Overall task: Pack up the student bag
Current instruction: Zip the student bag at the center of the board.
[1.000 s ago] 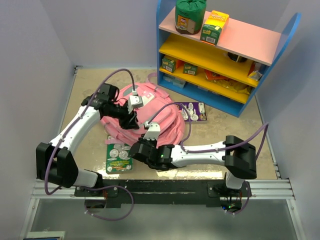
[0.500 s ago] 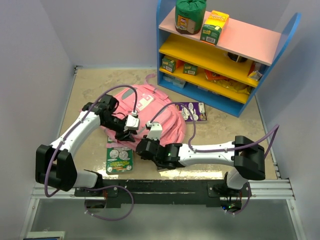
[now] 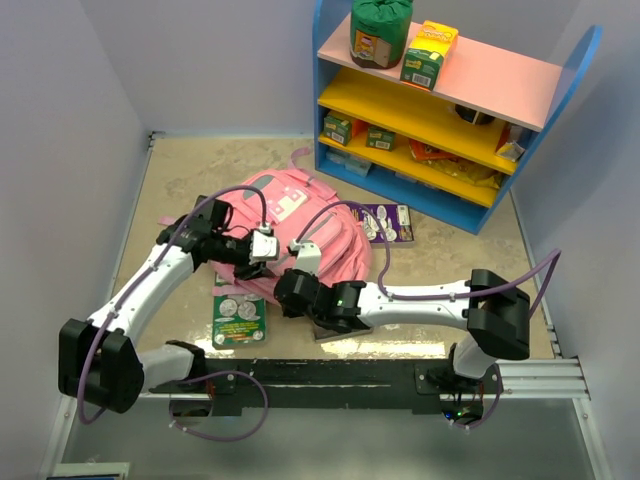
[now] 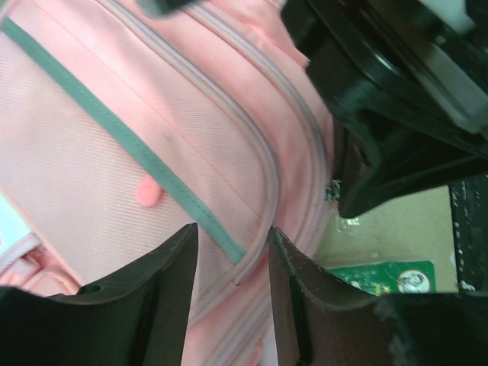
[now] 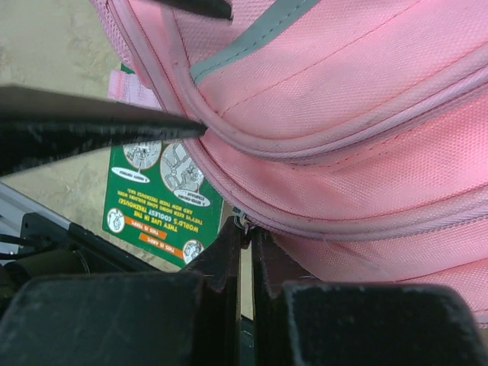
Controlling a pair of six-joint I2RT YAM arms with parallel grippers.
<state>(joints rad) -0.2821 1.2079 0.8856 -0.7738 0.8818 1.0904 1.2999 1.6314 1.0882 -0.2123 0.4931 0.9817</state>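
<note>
My left arm has dropped lower and pulled in toward the near left corner of the bag [image 3: 325,225] over the last second. My right arm has barely moved at the bag's near edge. The bag has stayed flat on the surface [image 3: 180,170], pink front up, with its top end pointing away from me.

My left gripper [image 4: 232,232] hangs over the bag's near left part with its fingers partway apart. A curved zipper seam [image 4: 263,164] and a grey strip run through the gap between them. I cannot tell whether the fingers press into the fabric.

My right gripper [image 5: 245,229] is at the bag's near edge, just beside my left one. Its fingers are pressed together on the small metal zipper pull [image 5: 242,222] at their tips.

A green card [image 3: 237,312] lies just off the bag's near left corner, partly tucked under the edge. A purple card [image 3: 385,222] lies just off the bag's right side. Beyond that card, well past the bag's far right side, stands a blue shelf [image 3: 330,100] with boxes and packets on its boards.
</note>
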